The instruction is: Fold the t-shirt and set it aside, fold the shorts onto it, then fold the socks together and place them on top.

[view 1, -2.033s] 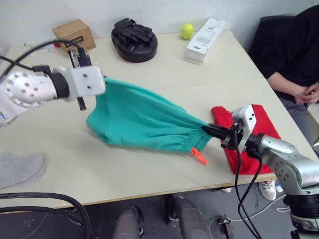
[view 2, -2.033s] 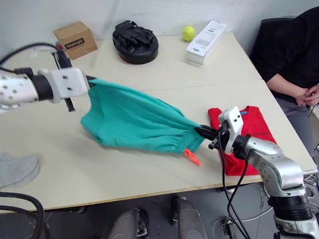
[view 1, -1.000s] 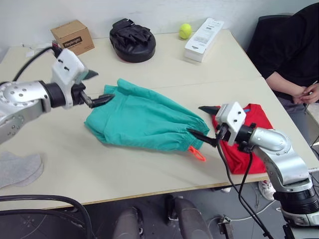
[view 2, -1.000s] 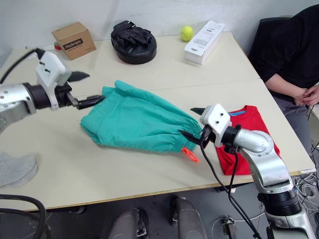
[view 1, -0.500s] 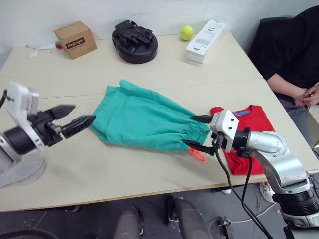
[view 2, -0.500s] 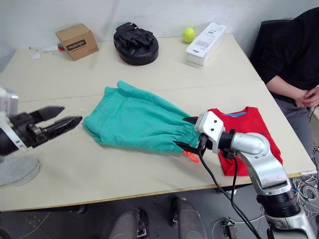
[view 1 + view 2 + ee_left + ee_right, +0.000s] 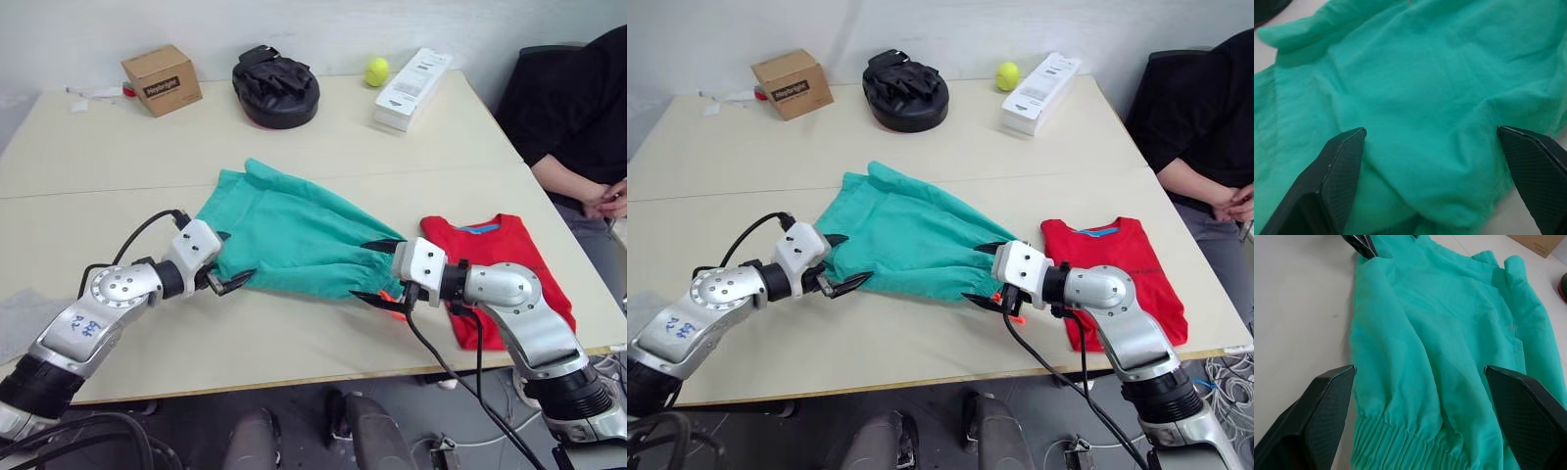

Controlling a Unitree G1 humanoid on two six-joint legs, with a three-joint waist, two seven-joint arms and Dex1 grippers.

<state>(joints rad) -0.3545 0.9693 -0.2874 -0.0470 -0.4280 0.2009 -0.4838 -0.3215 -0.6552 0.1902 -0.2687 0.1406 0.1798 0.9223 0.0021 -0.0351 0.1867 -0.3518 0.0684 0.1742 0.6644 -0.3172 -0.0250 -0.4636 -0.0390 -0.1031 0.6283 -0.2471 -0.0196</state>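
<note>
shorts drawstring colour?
Bright orange, poking out at the waistband of the teal-green shorts beside the right gripper. Clearest in the right eye view.

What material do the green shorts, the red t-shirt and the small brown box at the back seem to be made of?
The shorts: thin, soft, matte woven-looking fabric; it wrinkles loosely and gathers at the ribbed elastic waistband.
The t-shirt: matte knit, probably cotton; it lies flat and limp with no shine.
The box: plain brown cardboard, judging by its dull surface and sharp folded edges.
</note>
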